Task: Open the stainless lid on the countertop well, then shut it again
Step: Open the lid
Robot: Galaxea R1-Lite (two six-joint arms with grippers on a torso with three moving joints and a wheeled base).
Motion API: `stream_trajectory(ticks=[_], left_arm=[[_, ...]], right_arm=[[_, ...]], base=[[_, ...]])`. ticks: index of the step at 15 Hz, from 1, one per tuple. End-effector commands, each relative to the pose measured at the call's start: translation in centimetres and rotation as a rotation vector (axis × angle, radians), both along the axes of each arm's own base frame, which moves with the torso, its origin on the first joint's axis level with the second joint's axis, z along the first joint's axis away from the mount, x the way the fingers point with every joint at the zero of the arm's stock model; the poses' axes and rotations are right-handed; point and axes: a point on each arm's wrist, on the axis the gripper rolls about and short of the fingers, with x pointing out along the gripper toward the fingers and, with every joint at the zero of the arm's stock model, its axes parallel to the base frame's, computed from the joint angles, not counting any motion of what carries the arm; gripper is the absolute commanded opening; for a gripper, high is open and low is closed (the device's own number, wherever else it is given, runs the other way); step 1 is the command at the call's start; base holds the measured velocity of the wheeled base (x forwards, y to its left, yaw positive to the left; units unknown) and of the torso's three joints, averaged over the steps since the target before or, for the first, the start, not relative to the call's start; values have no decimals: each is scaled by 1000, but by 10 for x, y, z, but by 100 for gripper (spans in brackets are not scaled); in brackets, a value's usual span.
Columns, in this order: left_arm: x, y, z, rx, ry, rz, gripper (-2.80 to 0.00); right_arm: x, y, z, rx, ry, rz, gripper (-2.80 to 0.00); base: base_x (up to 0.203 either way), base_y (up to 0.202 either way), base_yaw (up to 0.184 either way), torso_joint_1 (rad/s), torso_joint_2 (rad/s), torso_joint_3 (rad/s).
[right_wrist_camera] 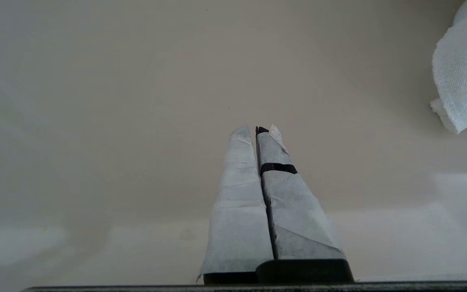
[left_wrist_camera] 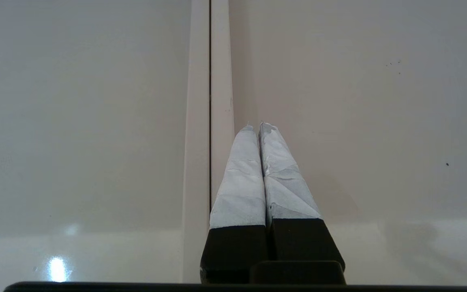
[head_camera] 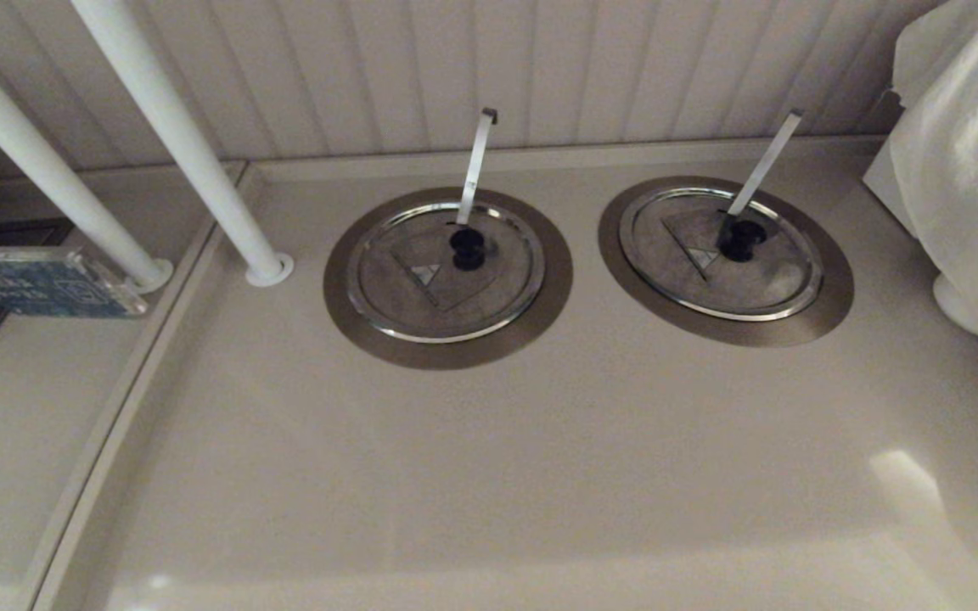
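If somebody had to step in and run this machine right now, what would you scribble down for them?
Left end effector: shut, empty, over bare beige counter beside a seam. Right end effector: shut, empty, over bare counter near a white cloth. Neither appears in the head view.

The round stainless lid with black centre knob and straight-tipped leaning handle sits closed in its brushed-steel collared countertop well, on the robot's right. Its twin lid with hook-tipped handle is to the left, also closed.

Done: cannot tell whether it was opened. Left: if not, open, then reclose.

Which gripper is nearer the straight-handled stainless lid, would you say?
Right, probably: right gripper is by the white cloth near the stainless lid; left gripper over the far counter seam.
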Motion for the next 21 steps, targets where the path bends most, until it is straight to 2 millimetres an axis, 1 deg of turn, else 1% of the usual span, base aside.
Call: stream_trajectory(ticks=[1, 19, 20, 21], left_arm=[[0, 0, 0, 0, -3, 0, -280], [0, 0, 0, 0, -1, 0, -280], [0, 0, 0, -1, -2, 0, -280], [0, 0, 0, 0, -1, 0, -280]], right_arm=[[0, 0, 0, 0, 2, 1, -280], [0, 0, 0, -1, 0, -7, -280], [-1, 0, 3, 0, -9, -13, -280], [-4, 0, 15, 4, -51, -18, -280]], base=[[0, 0, 0, 0, 0, 0], [0, 0, 0, 0, 0, 0], [0, 0, 0, 0, 0, 0], [0, 0, 0, 0, 0, 0]])
